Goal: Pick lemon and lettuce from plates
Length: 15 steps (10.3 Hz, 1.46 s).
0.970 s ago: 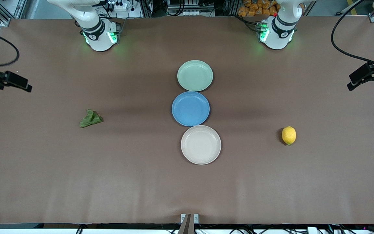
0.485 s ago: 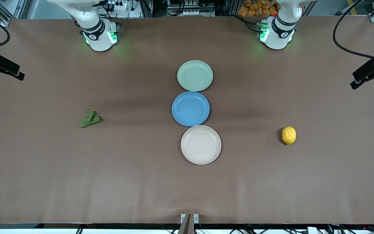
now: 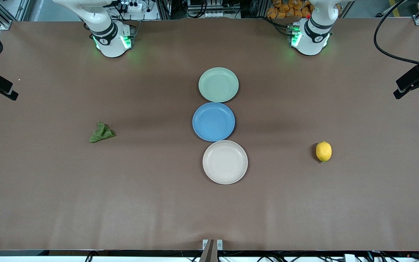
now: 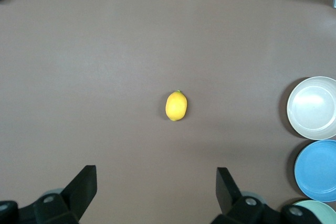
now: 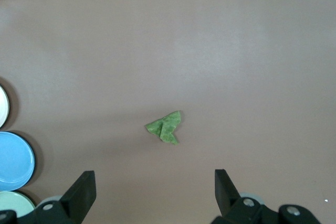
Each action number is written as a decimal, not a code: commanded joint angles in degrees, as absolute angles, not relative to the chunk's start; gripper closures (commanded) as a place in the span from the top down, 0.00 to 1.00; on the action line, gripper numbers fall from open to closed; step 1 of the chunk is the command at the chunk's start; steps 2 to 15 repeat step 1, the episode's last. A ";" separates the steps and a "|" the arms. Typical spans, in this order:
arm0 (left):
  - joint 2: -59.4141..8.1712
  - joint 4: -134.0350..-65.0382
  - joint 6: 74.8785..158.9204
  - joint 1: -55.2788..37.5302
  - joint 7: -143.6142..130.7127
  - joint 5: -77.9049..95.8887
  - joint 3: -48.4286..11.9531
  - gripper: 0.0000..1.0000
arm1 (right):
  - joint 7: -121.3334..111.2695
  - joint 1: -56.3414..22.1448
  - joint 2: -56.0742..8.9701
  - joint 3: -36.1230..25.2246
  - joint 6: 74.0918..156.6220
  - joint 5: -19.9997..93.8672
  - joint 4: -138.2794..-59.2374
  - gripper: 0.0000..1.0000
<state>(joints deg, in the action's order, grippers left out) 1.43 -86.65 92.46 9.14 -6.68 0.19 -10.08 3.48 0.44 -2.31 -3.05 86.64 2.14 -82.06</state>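
Note:
The lemon (image 3: 323,151) lies on the bare table toward the left arm's end, not on a plate. The lettuce (image 3: 101,133) lies on the table toward the right arm's end. The mint green plate (image 3: 218,84) and the beige plate (image 3: 225,162) stand empty in the middle. My left gripper (image 4: 156,170) hangs open and empty high over the table, with the lemon (image 4: 176,105) below it. My right gripper (image 5: 154,173) is likewise open and empty, high over the table near the lettuce (image 5: 165,127). In the front view both grippers show at the table's ends, left gripper (image 3: 400,91) and right gripper (image 3: 9,94).
A blue plate (image 3: 213,121) sits between the two other plates, touching both in a row. Brown cloth covers the whole table (image 3: 158,203). Black cables hang by each gripper at the table's ends.
Both grippers have drawn back toward their own ends of the table, the right one more. Lemon, lettuce and plates have not moved.

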 commanded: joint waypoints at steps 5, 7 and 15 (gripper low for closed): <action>1.76 -86.22 91.58 9.58 -5.98 0.62 -10.11 1.00 | 2.64 -0.09 -1.85 -3.52 87.02 2.64 -83.23 1.00; 1.76 -86.22 91.58 9.58 -5.98 0.62 -10.11 1.00 | 2.64 -0.09 -1.85 -3.52 87.02 2.64 -83.23 1.00; 1.76 -86.22 91.58 9.58 -5.98 0.62 -10.11 1.00 | 2.64 -0.09 -1.85 -3.52 87.02 2.64 -83.23 1.00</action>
